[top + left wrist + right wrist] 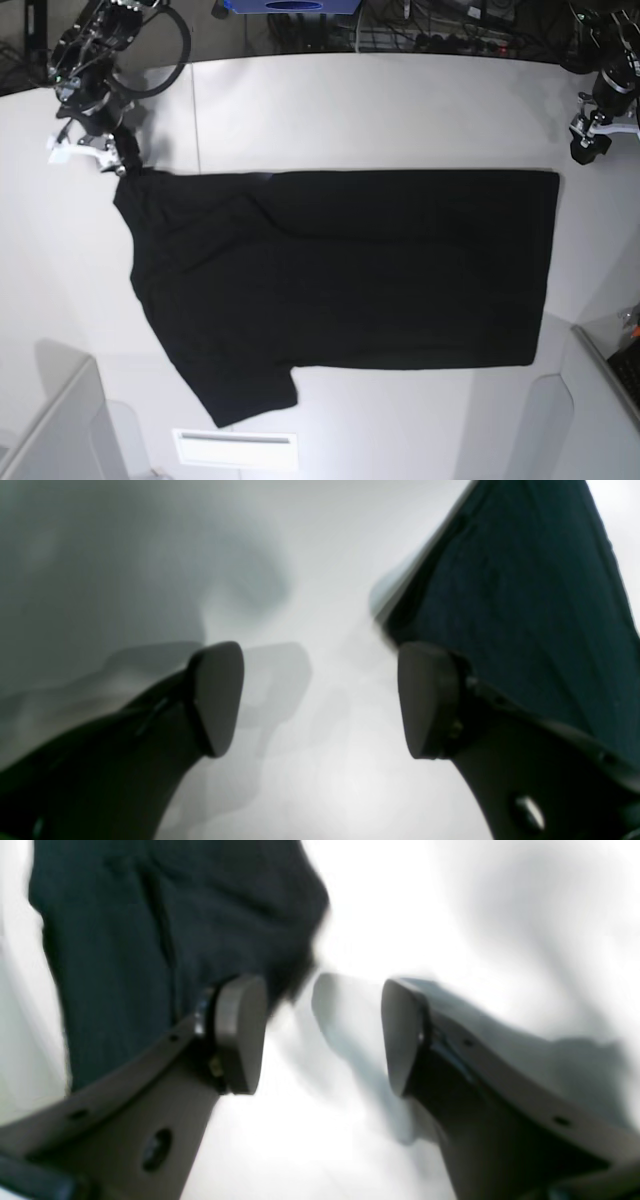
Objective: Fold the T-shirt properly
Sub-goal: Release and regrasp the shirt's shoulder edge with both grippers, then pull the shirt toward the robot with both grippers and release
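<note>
Both jaws stand apart, gripping nothing.
Left gripper [320, 700] has the T-shirt [340, 280] just behind one finger; right gripper [320, 1035] too, cloth beside it, not between. It lies flat on the table [400, 110].

Two robot arms reach in at the top corners of the base view. The right gripper [110, 158], at the upper left of the frame, points down with its jaws spread wide and nothing between them; its wrist camera shows both pads [240, 1035] apart across the lower half of the frame. The left gripper [588, 140], at the upper right edge, hangs likewise with jaws parted, its dark fingertips [217, 697] standing well apart and gripping nothing.
</note>
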`<state>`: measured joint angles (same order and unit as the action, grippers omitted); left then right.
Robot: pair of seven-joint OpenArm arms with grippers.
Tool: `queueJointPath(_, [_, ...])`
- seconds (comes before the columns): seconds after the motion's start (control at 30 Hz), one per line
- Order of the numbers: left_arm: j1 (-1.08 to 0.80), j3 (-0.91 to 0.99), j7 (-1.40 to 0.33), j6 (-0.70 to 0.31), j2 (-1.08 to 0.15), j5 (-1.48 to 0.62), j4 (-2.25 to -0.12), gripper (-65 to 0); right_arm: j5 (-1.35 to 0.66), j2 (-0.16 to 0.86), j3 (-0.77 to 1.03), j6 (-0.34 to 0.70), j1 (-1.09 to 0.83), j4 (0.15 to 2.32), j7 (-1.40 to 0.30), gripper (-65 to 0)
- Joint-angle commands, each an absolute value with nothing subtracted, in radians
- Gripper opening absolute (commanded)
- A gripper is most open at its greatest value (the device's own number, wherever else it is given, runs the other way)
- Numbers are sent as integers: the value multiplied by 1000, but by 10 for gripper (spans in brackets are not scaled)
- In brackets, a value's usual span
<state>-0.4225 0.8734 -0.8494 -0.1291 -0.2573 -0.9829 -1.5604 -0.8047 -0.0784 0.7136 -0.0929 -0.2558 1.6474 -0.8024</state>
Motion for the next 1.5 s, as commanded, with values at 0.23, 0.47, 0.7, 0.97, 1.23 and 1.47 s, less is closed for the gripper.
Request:
queueJointPath(0.23, [-420, 874, -837, -136, -275, -998, -1569, -193, -806, -51, 704, -93, -202, 1520, -754, -299])
queueJointPath(0.47, [-367, 872, -837, -136, -271, -932, -1569, -193, -806, -51, 677, -91, -180, 1514, -754, -302])
queueJointPath(0.7, [-278, 872, -842, -136, -229, -826, -1560, -194, -808, -31, 628, -91, -171, 1483, -746, -303])
queueJointPath(0.97, [-205, 809, -843, -136, -236, -825, -1420, -194, -808, -30, 628, -91, -171, 1478, -746, -303])
queueJointPath(1.23, [-151, 702, -840, -136, -229, -825, -1383, -196, -808, -30, 628, -91, -168, 1478, -746, -303])
queueJointPath(1.47, [-93, 694, -840, -136, -229, -825, -1282, -197, -808, -24, 621, -91, -166, 1477, -700, -303])
